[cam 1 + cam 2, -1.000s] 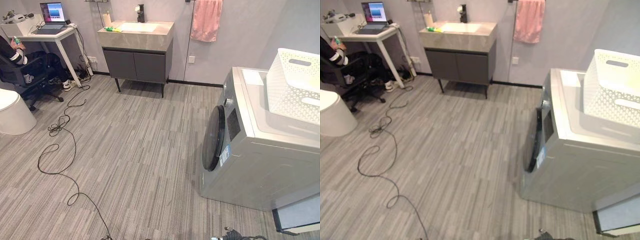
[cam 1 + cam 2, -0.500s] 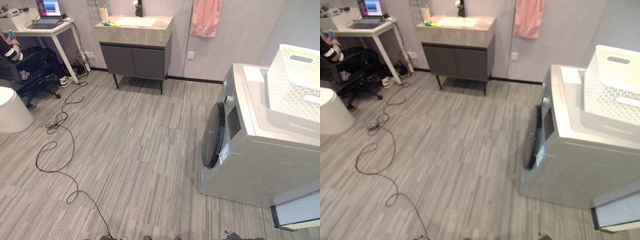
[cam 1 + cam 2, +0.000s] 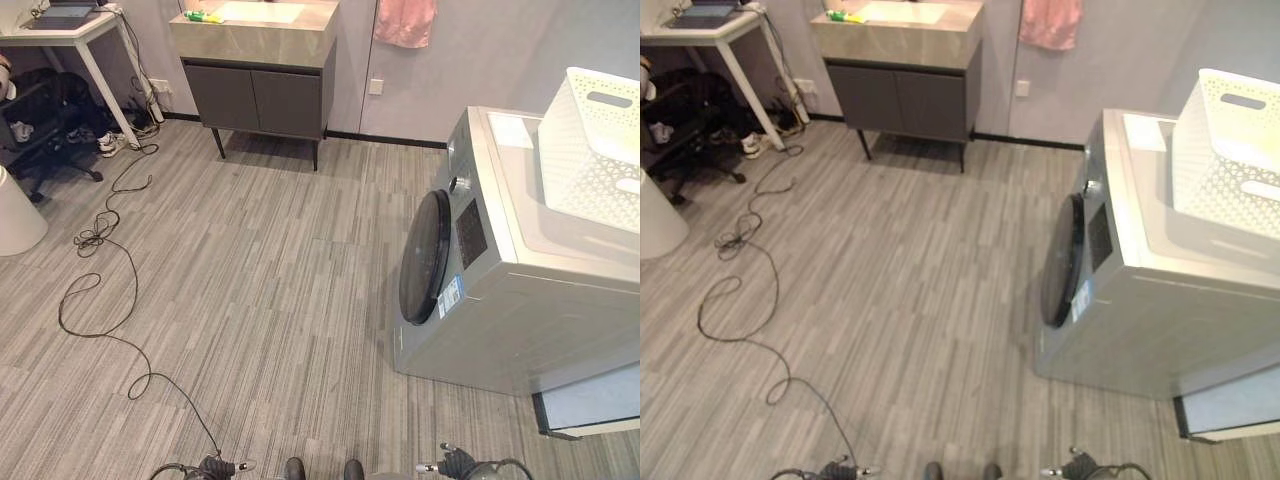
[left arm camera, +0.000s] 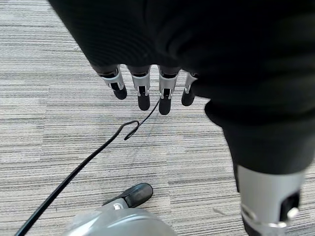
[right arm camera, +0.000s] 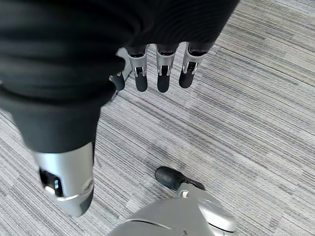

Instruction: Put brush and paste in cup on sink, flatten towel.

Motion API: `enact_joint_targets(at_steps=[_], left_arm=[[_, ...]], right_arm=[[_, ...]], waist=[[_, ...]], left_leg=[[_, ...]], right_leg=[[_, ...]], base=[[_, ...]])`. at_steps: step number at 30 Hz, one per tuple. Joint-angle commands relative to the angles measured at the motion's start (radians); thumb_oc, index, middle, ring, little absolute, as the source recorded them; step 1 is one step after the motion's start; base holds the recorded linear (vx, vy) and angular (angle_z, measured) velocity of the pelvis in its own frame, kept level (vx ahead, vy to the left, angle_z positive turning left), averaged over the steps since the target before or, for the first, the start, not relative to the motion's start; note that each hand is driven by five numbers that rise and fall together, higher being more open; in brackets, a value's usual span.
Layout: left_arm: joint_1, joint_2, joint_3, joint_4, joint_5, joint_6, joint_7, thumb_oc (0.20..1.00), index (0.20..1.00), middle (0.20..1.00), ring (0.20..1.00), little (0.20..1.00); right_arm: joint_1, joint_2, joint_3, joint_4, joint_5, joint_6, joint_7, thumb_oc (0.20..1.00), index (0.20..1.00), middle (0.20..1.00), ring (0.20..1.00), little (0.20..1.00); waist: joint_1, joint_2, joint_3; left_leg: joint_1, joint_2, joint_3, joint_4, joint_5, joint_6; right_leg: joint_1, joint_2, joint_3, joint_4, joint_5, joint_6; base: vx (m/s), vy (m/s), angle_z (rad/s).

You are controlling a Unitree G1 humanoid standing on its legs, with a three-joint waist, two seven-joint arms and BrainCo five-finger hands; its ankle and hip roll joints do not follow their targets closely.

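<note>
The left hand (image 4: pixel 147 83) is hanging over the striped grey floor (image 3: pixel 260 280) with its fingers (image 4: pixel 143 93) straight and loosely spread, holding nothing. The right hand (image 5: pixel 157 69) is hanging the same way on the other side, its fingers (image 5: pixel 163 78) straight, a little apart and empty above the same floor. In the head views both hands are showing low at the near edge, the left hand (image 3: pixel 215 467) and the right hand (image 3: pixel 455 462) well apart from one another. Far across the floor, against the back wall, a sink (image 3: pixel 255 28) with a stone-coloured worktop is standing on a dark grey cabinet (image 3: pixel 255 98). On the left end of that worktop a small green and yellow item (image 3: pixel 200 16) is lying; it is too small to tell whether it is the brush, the paste or both. A pink towel (image 3: pixel 405 22) is hanging on the wall just to the right of the sink. To the robot's right a silver washing machine (image 3: pixel 500 270) with a dark round door is standing, and a white perforated basket (image 3: pixel 600 140) is sitting on its top. To the far left a white desk (image 3: pixel 60 25) is standing beside the sink, with a black chair (image 3: pixel 40 120) below it.
</note>
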Motion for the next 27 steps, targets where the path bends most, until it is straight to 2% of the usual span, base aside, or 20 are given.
enact_joint_targets(at_steps=[1, 6, 7, 8, 9, 11, 12, 13, 14, 15, 18, 19, 20, 21, 24, 26, 27], left_arm=[[-0.021, 0.026, -0.042, 0.001, 0.031, -0.018, 0.005, 1.000, 1.000, 1.000, 1.000, 1.000], [-0.036, 0.038, -0.051, -0.014, 0.035, -0.020, 0.004, 1.000, 1.000, 1.000, 1.000, 1.000], [-0.040, 0.042, -0.050, -0.015, 0.035, -0.020, 0.004, 1.000, 1.000, 1.000, 1.000, 1.000], [-0.048, 0.052, -0.053, -0.024, 0.039, -0.018, 0.002, 1.000, 1.000, 1.000, 1.000, 1.000], [-0.048, 0.052, -0.053, -0.024, 0.039, -0.018, 0.002, 1.000, 1.000, 1.000, 1.000, 1.000], [-0.055, 0.067, -0.053, -0.026, 0.047, -0.017, 0.000, 1.000, 1.000, 1.000, 1.000, 1.000], [-0.061, 0.070, -0.057, -0.025, 0.049, -0.017, -0.001, 1.000, 1.000, 1.000, 1.000, 1.000], [-0.068, 0.078, -0.065, -0.021, 0.059, -0.016, -0.007, 1.000, 1.000, 1.000, 1.000, 1.000], [-0.081, 0.086, -0.067, 0.001, 0.070, -0.013, -0.008, 1.000, 1.000, 1.000, 1.000, 1.000], [-0.085, 0.086, -0.064, 0.008, 0.075, -0.014, -0.007, 1.000, 1.000, 1.000, 1.000, 1.000], [-0.088, 0.084, -0.064, 0.015, 0.082, -0.015, -0.008, 1.000, 1.000, 1.000, 1.000, 1.000], [-0.097, 0.080, -0.067, 0.022, 0.091, -0.014, -0.011, 1.000, 1.000, 1.000, 1.000, 1.000], [-0.107, 0.081, -0.064, 0.025, 0.097, -0.015, -0.016, 1.000, 1.000, 1.000, 1.000, 1.000], [-0.113, 0.078, -0.064, 0.027, 0.105, -0.017, -0.022, 1.000, 1.000, 1.000, 1.000, 1.000], [-0.112, 0.073, -0.073, 0.026, 0.114, -0.018, -0.030, 1.000, 1.000, 1.000, 1.000, 1.000], [-0.117, 0.063, -0.087, 0.024, 0.119, -0.018, -0.035, 1.000, 1.000, 1.000, 1.000, 1.000], [-0.121, 0.052, -0.099, 0.025, 0.113, -0.015, -0.033, 1.000, 1.000, 1.000, 1.000, 1.000]], right_arm=[[-0.039, -0.018, 0.028, 0.005, 0.019, -0.001, -0.008, 1.000, 1.000, 1.000, 1.000, 1.000], [-0.040, -0.028, 0.013, 0.018, 0.025, 0.002, -0.012, 1.000, 1.000, 1.000, 1.000, 1.000], [-0.038, -0.031, 0.009, 0.020, 0.026, 0.002, -0.013, 1.000, 1.000, 1.000, 1.000, 1.000], [-0.031, -0.037, 0.001, 0.022, 0.028, 0.002, -0.015, 1.000, 1.000, 1.000, 1.000, 1.000], [-0.031, -0.037, 0.001, 0.022, 0.028, 0.002, -0.015, 1.000, 1.000, 1.000, 1.000, 1.000], [-0.019, -0.041, -0.005, 0.023, 0.030, -0.002, -0.016, 1.000, 1.000, 1.000, 1.000, 1.000], [-0.015, -0.041, -0.009, 0.026, 0.035, -0.003, -0.017, 1.000, 1.000, 1.000, 1.000, 1.000], [-0.007, -0.040, -0.011, 0.027, 0.044, -0.007, -0.016, 1.000, 1.000, 1.000, 1.000, 1.000], [-0.004, -0.040, -0.016, 0.040, 0.047, -0.003, -0.014, 1.000, 1.000, 1.000, 1.000, 1.000], [-0.010, -0.039, -0.014, 0.043, 0.042, -0.002, -0.015, 1.000, 1.000, 1.000, 1.000, 1.000], [-0.012, -0.038, -0.011, 0.045, 0.038, -0.002, -0.014, 1.000, 1.000, 1.000, 1.000, 1.000], [-0.007, -0.036, -0.011, 0.048, 0.038, -0.002, -0.013, 1.000, 1.000, 1.000, 1.000, 1.000], [0.000, -0.033, -0.013, 0.048, 0.038, 0.001, -0.009, 1.000, 1.000, 1.000, 1.000, 1.000], [0.007, -0.032, -0.014, 0.052, 0.033, 0.005, -0.005, 1.000, 1.000, 1.000, 1.000, 1.000], [0.025, -0.035, -0.018, 0.058, 0.024, 0.008, 0.000, 1.000, 1.000, 1.000, 1.000, 1.000], [0.051, -0.040, -0.019, 0.065, 0.015, 0.009, 0.004, 1.000, 1.000, 1.000, 1.000, 1.000], [0.068, -0.052, -0.021, 0.078, 0.014, 0.013, 0.006, 1.000, 1.000, 1.000, 1.000, 1.000]], waist=[[0.020, -0.001, -0.003], [0.013, 0.014, 0.013], [0.010, 0.018, 0.017], [-0.001, 0.026, 0.030], [-0.001, 0.025, 0.030], [-0.012, 0.030, 0.043], [-0.021, 0.032, 0.049], [-0.045, 0.027, 0.053], [-0.058, 0.026, 0.050], [-0.064, 0.025, 0.055], [-0.076, 0.026, 0.058], [-0.104, 0.020, 0.057], [-0.126, 0.014, 0.054], [-0.142, 0.018, 0.054], [-0.164, 0.020, 0.052], [-0.190, 0.021, 0.034], [-0.218, 0.027, 0.012]], left_leg=[[0.006, -0.015, 0.036, 0.102, -0.098, 0.025], [-0.001, -0.037, 0.025, 0.105, -0.103, 0.042], [-0.001, -0.040, 0.022, 0.105, -0.102, 0.044], [0.001, -0.048, 0.006, 0.110, -0.105, 0.053], [0.001, -0.049, 0.006, 0.110, -0.105, 0.053], [0.012, -0.049, -0.004, 0.110, -0.111, 0.058], [0.018, -0.051, -0.012, 0.111, -0.111, 0.058], [0.035, -0.058, -0.034, 0.107, -0.109, 0.056], [0.063, -0.063, -0.029, 0.081, -0.113, 0.049], [0.083, -0.057, -0.014, 0.068, -0.122, 0.043], [0.112, -0.052, -0.016, 0.052, -0.135, 0.034], [0.148, -0.059, -0.039, 0.039, -0.136, 0.021], [0.173, -0.062, -0.052, 0.032, -0.138, 0.013], [0.207, -0.049, -0.060, 0.030, -0.150, 0.000], [0.248, -0.042, -0.084, 0.029, -0.166, -0.006], [0.288, -0.034, -0.109, 0.032, -0.166, -0.016], [0.298, -0.024, -0.141, 0.054, -0.159, -0.030]], right_leg=[[-0.087, -0.110, 0.039, 0.151, 0.022, 0.089], [-0.135, -0.129, 0.042, 0.255, 0.021, 0.097], [-0.149, -0.132, 0.043, 0.292, 0.023, 0.096], [-0.192, -0.125, 0.048, 0.385, 0.032, 0.088], [-0.194, -0.126, 0.048, 0.388, 0.030, 0.088], [-0.236, -0.108, 0.028, 0.480, 0.022, 0.078], [-0.268, -0.083, 0.031, 0.507, 0.031, 0.080], [-0.316, -0.014, 0.051, 0.515, 0.023, 0.079], [-0.364, -0.036, -0.036, 0.425, 0.045, 0.079], [-0.376, -0.074, -0.096, 0.358, 0.062, 0.079], [-0.387, -0.078, -0.117, 0.301, 0.090, 0.085], [-0.424, -0.056, -0.100, 0.202, 0.147, 0.105], [-0.457, -0.052, -0.086, 0.136, 0.189, 0.116], [-0.473, -0.066, -0.103, 0.059, 0.226, 0.132], [-0.487, -0.062, -0.071, 0.037, 0.251, 0.138], [-0.467, -0.035, -0.009, 0.040, 0.266, 0.125], [-0.447, -0.006, 0.052, 0.035, 0.294, 0.113]], base=[[0.03, 0.101, 0.00], [0.04, 0.141, -0.02], [0.05, 0.157, 0.02], [0.05, 0.156, 0.01], [0.05, 0.157, 0.06], [0.07, 0.098, 0.23], [0.11, 0.066, 0.33], [0.21, 0.064, 0.42], [0.25, 0.027, 0.57], [0.21, 0.020, 0.57], [0.18, -0.027, 0.13], [0.35, -0.056, -0.13], [0.56, -0.112, -0.08], [0.37, -0.080, 0.16], [0.31, -0.077, 0.30], [0.43, -0.145, 0.62], [0.50, -0.207, 1.32]])
